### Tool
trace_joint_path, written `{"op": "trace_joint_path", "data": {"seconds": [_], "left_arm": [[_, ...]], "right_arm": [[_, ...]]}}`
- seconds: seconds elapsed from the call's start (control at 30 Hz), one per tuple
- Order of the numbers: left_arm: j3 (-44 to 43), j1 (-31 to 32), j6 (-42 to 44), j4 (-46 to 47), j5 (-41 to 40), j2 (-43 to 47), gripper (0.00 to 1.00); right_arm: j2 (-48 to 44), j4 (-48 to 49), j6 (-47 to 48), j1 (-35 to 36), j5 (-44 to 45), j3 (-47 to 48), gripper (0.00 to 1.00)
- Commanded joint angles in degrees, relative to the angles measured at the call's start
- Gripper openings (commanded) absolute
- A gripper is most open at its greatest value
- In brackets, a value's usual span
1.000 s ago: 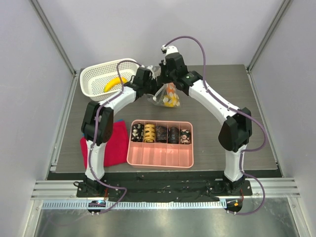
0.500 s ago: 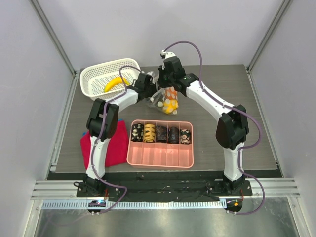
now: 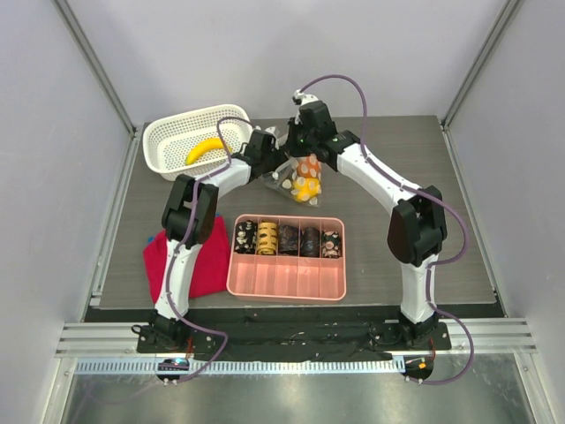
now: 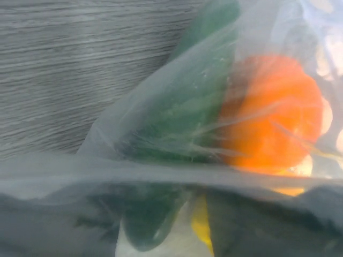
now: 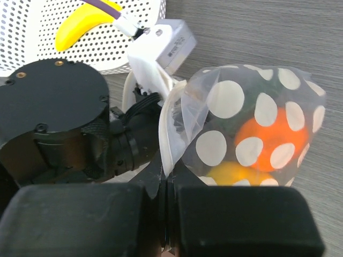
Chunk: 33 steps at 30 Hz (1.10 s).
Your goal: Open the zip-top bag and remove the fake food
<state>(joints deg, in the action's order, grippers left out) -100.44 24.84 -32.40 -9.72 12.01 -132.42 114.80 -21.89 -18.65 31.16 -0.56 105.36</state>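
Note:
The zip-top bag [image 3: 305,181], clear with cream spots, is held up off the table at mid back. My right gripper [image 5: 167,174] is shut on its white rim, and the bag [image 5: 252,123] bulges beyond the fingers. Inside are an orange piece [image 5: 268,136], a yellow piece [image 5: 230,174] and a green piece [image 4: 182,112]. My left gripper [image 3: 275,166] is at the bag's mouth. In the left wrist view its dark fingers [image 4: 268,225] stand apart behind the bag film, blurred, with nothing clearly gripped. A yellow banana [image 3: 205,150] lies in the white basket [image 3: 168,132].
A pink tray [image 3: 287,291] with dark patterned cylinders sits in front of the bag. A red cloth [image 3: 207,265] lies to its left under the left arm. The basket stands at the back left, close to the left gripper.
The left arm has stretched further toward the bag, and its gripper is now at the bag's mouth. The right gripper, still holding the rim, has shifted slightly, and the bag swung a little.

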Motion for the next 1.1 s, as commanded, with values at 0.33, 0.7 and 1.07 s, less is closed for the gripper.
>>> {"op": "trace_joint_path", "data": {"seconds": [0.33,0.7,1.07], "left_arm": [[-0.72,-1.2,-4.15,0.65,3.53,7.87,0.0],[1.21,-3.57,-26.83,11.56,13.91,10.87,0.0],[15.53,-5.68,-41.59,30.79,25.61,18.07,0.0]], "right_arm": [[-5.2,4.05,5.37,-1.54,-4.27,-3.67,0.01],[-8.19,2.64,13.28,0.04,-2.26,-7.71,0.01],[-8.89,5.54,19.8,0.04,10.49,-13.6,0.01]]}}
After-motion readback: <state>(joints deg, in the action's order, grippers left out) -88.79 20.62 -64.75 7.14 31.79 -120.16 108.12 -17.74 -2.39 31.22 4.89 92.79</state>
